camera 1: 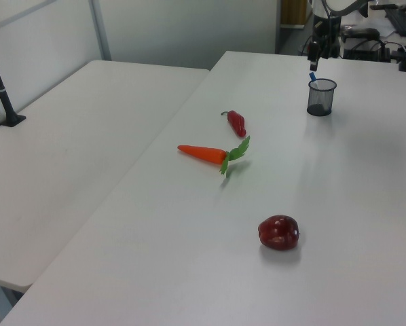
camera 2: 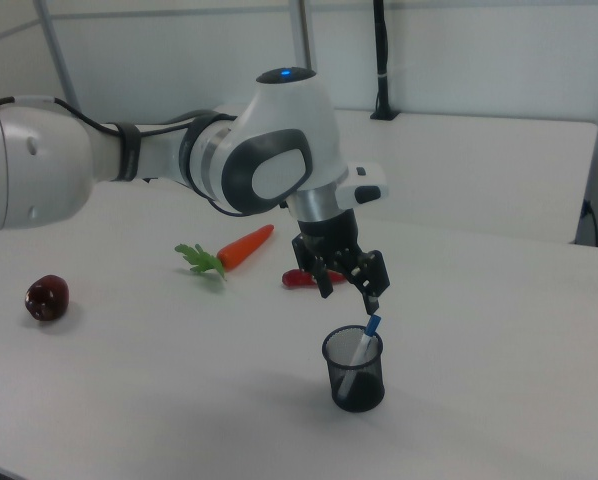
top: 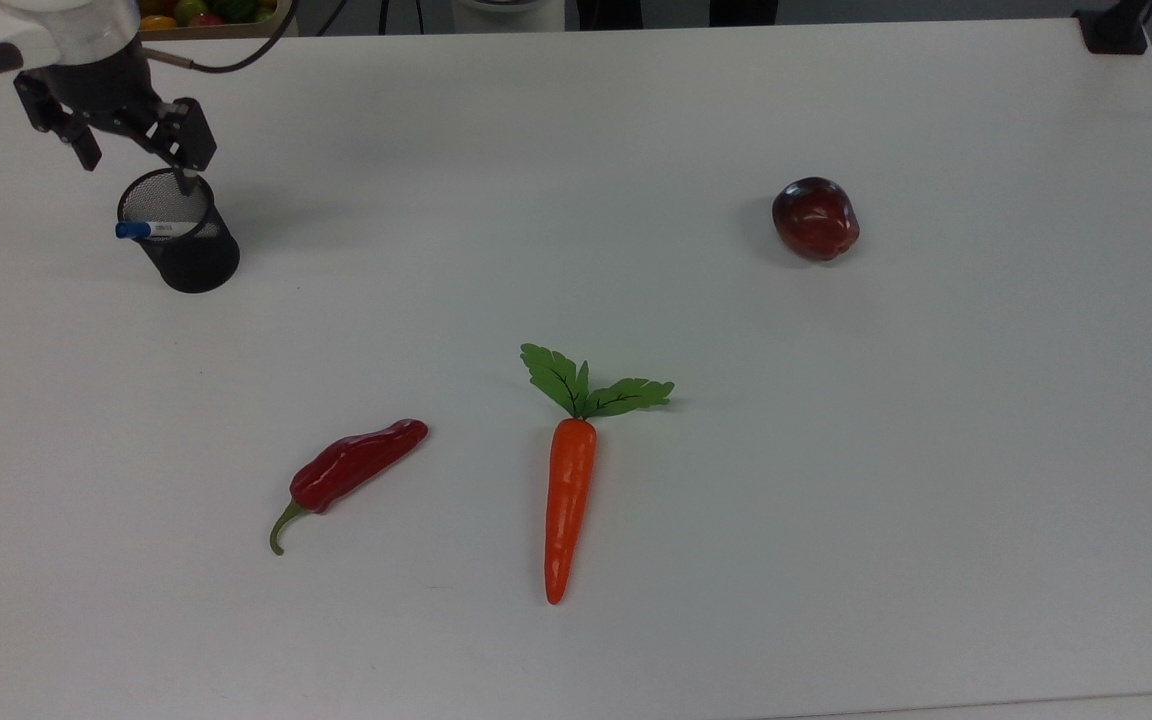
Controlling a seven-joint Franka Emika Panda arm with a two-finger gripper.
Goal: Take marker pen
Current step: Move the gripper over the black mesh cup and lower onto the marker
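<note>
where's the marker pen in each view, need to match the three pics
Top view: the marker pen is at the upper left, leaning in the black mesh cup, blue cap over the rim on the top view's left.
Left view: upper right, blue cap poking above the cup.
Right view: lower centre, standing tilted in the cup, below the end effector.
Shared landmark: the black mesh cup.
</note>
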